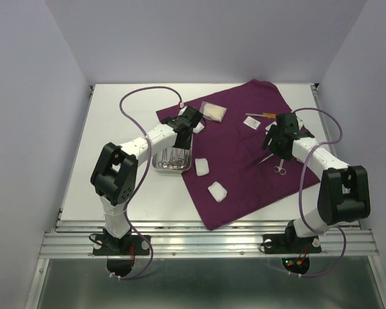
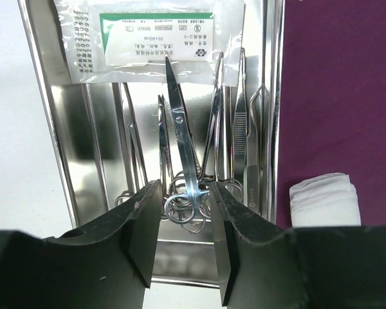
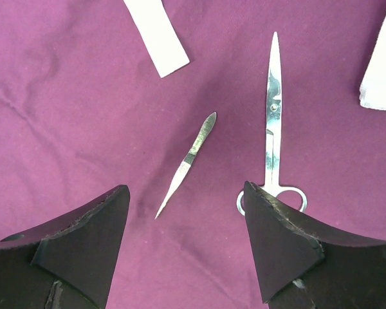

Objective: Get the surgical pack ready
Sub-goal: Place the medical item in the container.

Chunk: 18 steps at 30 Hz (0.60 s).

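With the left gripper (image 2: 183, 201) parted around scissors (image 2: 180, 129) in the steel tray (image 2: 83, 141), the right gripper (image 3: 185, 193), jaws wide above the purple cloth (image 3: 71, 116), probably needed to centre on the slim forceps (image 3: 190, 158), avoiding the neighbouring scissors (image 3: 272, 122).

The end effector (image 2: 184, 193) hangs with its jaws parted over a steel tray (image 2: 90, 148) holding scissors (image 2: 180, 141), forceps (image 2: 239, 129) and a labelled packet (image 2: 154, 38). Just beside the tray, gauze (image 2: 325, 199) lies on purple cloth (image 2: 334, 90).
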Tool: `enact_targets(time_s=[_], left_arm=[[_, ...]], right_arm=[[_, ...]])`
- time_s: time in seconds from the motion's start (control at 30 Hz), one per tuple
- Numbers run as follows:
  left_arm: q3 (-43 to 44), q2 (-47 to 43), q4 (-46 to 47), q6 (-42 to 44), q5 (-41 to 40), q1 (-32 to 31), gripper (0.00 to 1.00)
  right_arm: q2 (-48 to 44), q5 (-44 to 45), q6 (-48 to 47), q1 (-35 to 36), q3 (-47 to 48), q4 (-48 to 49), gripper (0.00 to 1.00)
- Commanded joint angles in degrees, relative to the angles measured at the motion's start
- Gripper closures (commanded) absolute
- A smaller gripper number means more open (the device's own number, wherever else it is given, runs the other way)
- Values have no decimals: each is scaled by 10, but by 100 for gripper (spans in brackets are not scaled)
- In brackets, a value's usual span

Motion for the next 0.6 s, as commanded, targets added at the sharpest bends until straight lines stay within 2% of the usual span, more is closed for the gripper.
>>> enact_targets(time_s=[0.0, 0.1, 0.17, 0.37, 0.57], left_arm=[[42, -60, -4, -4, -6, -1, 54], [46, -77, 8, -3, 11, -1, 54], [52, -85, 11, -3, 19, -1, 54], [51, -82, 11, -6, 34, -2, 55], [46, -78, 12, -10, 43, -3, 56]], right_arm=[[9, -6, 3, 1, 0, 22, 24], [26, -8, 4, 1, 0, 30, 29], [43, -16, 4, 1, 3, 39, 37], [76, -34, 9, 1, 11, 53, 55], [88, -20, 15, 1, 3, 56, 61]])
